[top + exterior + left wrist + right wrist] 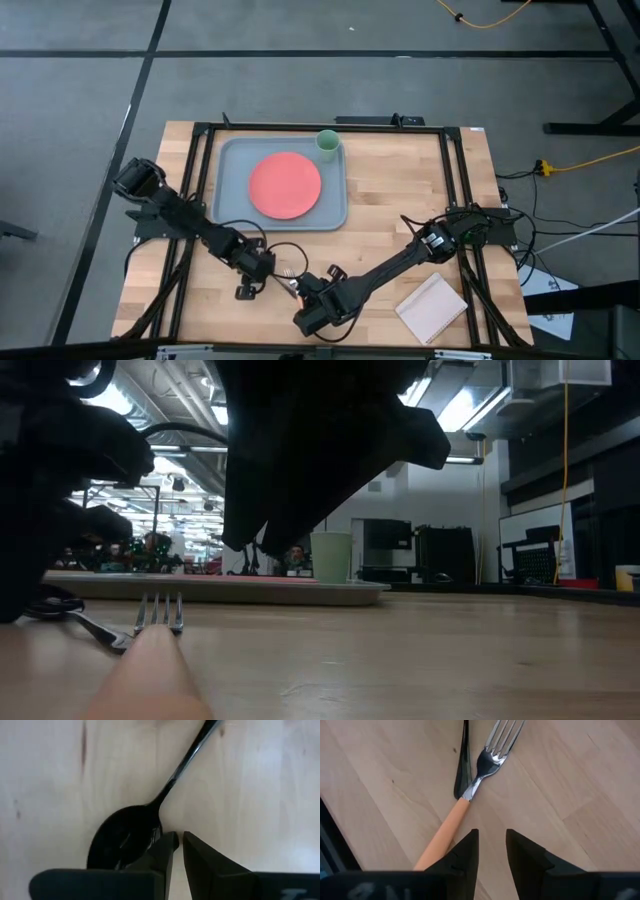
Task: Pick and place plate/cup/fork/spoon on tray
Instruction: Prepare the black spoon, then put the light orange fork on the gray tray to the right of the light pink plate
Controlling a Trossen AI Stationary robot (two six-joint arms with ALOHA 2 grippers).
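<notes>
The coral plate (285, 185) lies flat in the grey-blue tray (232, 160), and the pale green cup (327, 143) stands upright at the tray's far right corner. Near the table's front edge lie the orange-handled fork (470, 795) and the black spoon (125, 842), the spoon's handle tip (464, 770) beside the fork's neck. My left gripper (178, 840) points down at the rim of the spoon's bowl, its fingers a narrow slit apart with nothing between them. My right gripper (492, 837) hangs open above the fork's handle (442, 832), clear of it. My left gripper has one fingertip (167, 842) at the edge of the spoon's bowl (150, 832); I cannot tell whether it touches the bowl.
A tan notepad (432, 307) lies at the near right corner. Bare wood stretches to the right of the tray (400, 190). A black frame (455, 170) rims the tabletop. The two arms' grippers stand close together by the cutlery.
</notes>
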